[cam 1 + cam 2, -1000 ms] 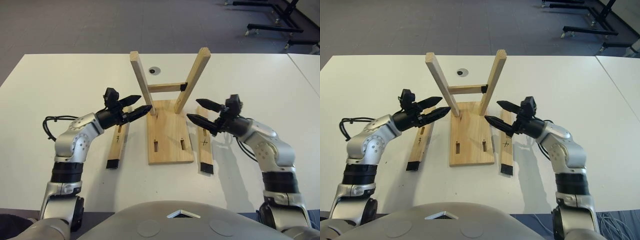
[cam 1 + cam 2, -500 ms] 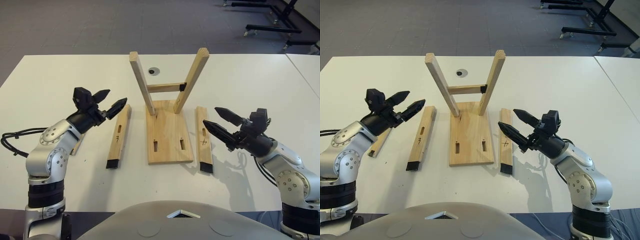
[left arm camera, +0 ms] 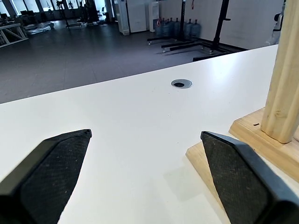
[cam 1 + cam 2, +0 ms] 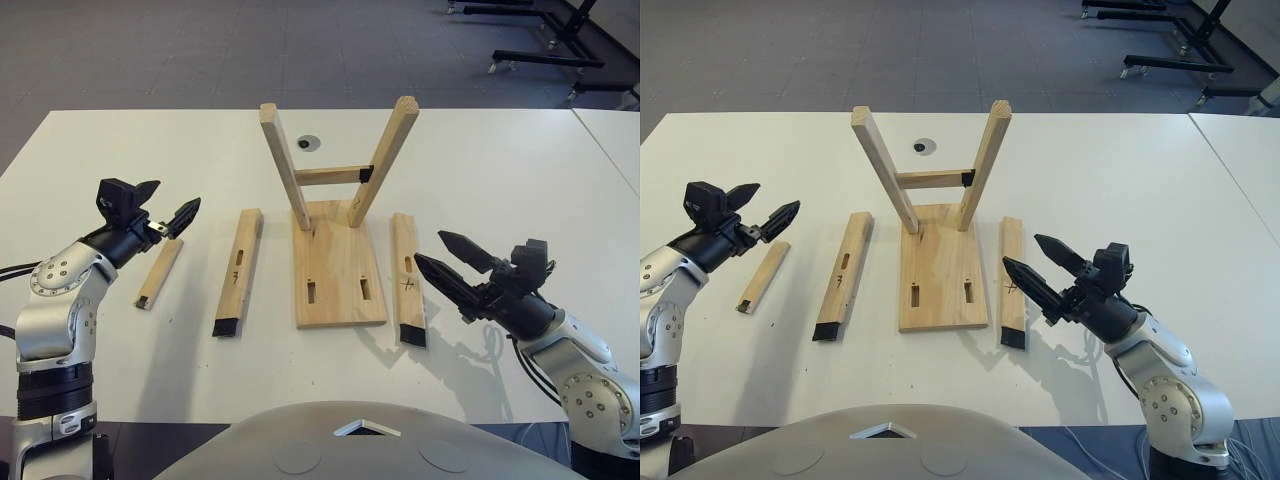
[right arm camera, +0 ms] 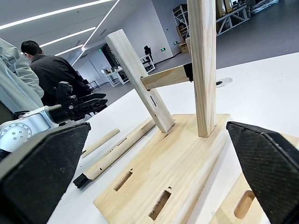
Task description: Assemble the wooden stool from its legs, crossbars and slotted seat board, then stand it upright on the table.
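Table (image 4: 520,180): a white top, on which all stool parts are laid out.
Seat board (image 4: 340,270): laid flat at mid-table; two slots near its front edge are seen unfilled.
Upright legs (image 4: 285,165): two are stood in the board's far slots, splayed apart toward their tops.
Crossbar (image 4: 332,175): fixed between the upright legs, about halfway up.
Left leg (image 4: 238,270): laid flat just beside the board's left edge, dark tip toward the robot.
Right leg (image 4: 407,278): laid flat just beside the board's right edge, dark tip toward the robot.
Short bar (image 4: 160,272): laid flat left of the left leg, apart from it.
Grommet (image 4: 309,142): set into the table behind the upright legs.
Racks (image 4: 545,55): dark frames stood on the floor beyond the table.
In the way: the short bar and left leg are placed between the left gripper and the board; the right leg is placed between the right gripper and the board.
Left gripper (image 4: 179,192): held above the table's left side, near the far end of the short bar; the jaws are spread wide and nothing is held.
Right gripper (image 4: 428,245): held just right of the right leg; the jaws are spread wide, nothing is held, and contact with the leg cannot be made out.
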You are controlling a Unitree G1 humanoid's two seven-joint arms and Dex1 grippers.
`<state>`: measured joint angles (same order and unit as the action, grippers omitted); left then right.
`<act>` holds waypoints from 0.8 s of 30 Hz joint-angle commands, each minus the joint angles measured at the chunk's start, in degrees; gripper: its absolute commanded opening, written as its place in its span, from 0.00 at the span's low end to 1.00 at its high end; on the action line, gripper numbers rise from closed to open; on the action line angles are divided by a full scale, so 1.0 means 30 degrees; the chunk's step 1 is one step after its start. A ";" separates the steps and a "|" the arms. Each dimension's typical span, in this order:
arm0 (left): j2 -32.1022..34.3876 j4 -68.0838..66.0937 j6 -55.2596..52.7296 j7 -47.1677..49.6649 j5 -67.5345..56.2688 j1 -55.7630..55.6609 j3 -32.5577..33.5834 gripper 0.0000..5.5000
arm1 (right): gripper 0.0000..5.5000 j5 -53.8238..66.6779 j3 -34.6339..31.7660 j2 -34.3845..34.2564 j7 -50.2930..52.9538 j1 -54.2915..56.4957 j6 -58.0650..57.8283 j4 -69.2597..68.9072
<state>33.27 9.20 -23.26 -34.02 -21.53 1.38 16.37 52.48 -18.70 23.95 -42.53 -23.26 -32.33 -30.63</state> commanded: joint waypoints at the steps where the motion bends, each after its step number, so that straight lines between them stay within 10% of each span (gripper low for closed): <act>1: 0.0259 -0.0395 -0.0540 0.1061 0.1040 -0.0470 -0.0325 0.78 | 0.98 0.0248 0.0070 -0.0297 0.0397 -0.0810 0.0281 -0.0756; 24: 0.1662 0.2503 -0.7134 0.2950 0.3071 0.0878 -0.1060 0.78 | 0.98 -0.0004 0.1731 -0.1324 0.1296 -0.3217 0.1207 -0.2207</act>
<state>36.14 16.93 -43.61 -24.35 -12.92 4.13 13.36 53.24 -14.49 20.55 -39.57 -32.07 -29.56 -36.27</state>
